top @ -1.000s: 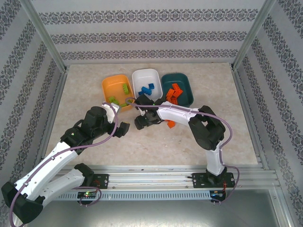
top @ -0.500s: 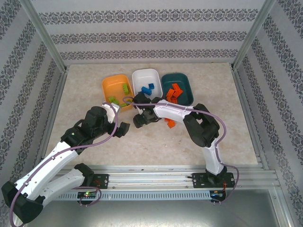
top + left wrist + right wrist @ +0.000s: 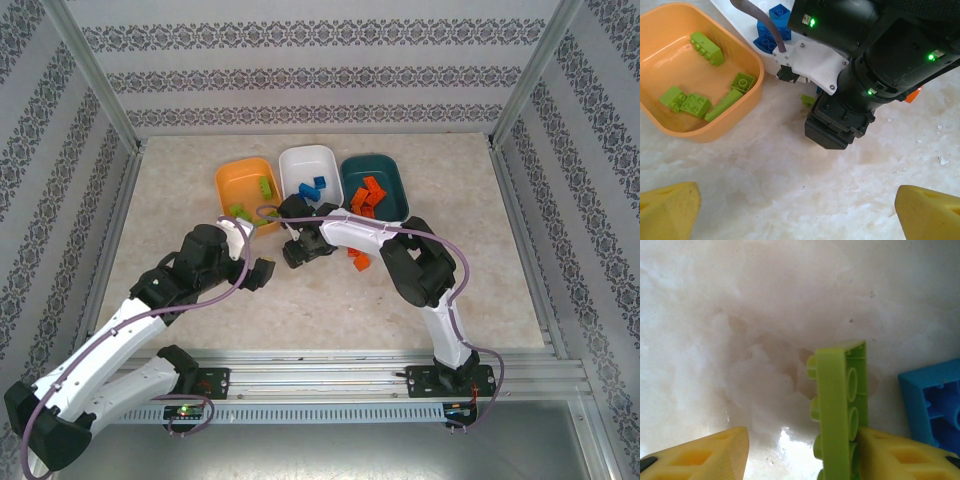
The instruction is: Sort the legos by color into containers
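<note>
The desk [image 3: 330, 310] was a pale beige slab with cloudy marbling. It was shut in on three sides by walls [image 3: 320, 60] papered in grey damask stripes. Slanting metal posts [image 3: 95, 75] stood at the far corners, and a metal rail [image 3: 330, 375] carrying both arm bases ran along the 6 o'clock edge.

Three tubs sat in a row toward 12 o'clock. The white tub [image 3: 305, 160] was in the middle, the orange tub [image 3: 230, 180] touched it at 9 o'clock, and the teal tub [image 3: 392, 178] sat just beside it at 3 o'clock.

In the left wrist view the orange tub held five green bricks [image 3: 696, 105]. From above the white tub held about three blue bricks [image 3: 311, 187]. The teal tub held a heap of orange-red bricks [image 3: 368, 197] too bunched to count. A few loose orange-red pieces [image 3: 358, 262] lay on the desk at 6 o'clock of the teal tub, partly behind the right arm, so their number could not be told.

The right pincer [image 3: 802, 437] was down at the desk just at 6 o'clock of the white tub, with its fingers apart. One lime brick [image 3: 840, 405] stood on edge between them. It leaned against the finger at 5 o'clock of that view, with bare desk between it and the other finger. A single blue brick [image 3: 932, 405] lay just beside it at 3 o'clock.

The left pincer [image 3: 797, 215] hung above bare desk at 6 o'clock of the orange tub, spread wide and holding nothing.
</note>
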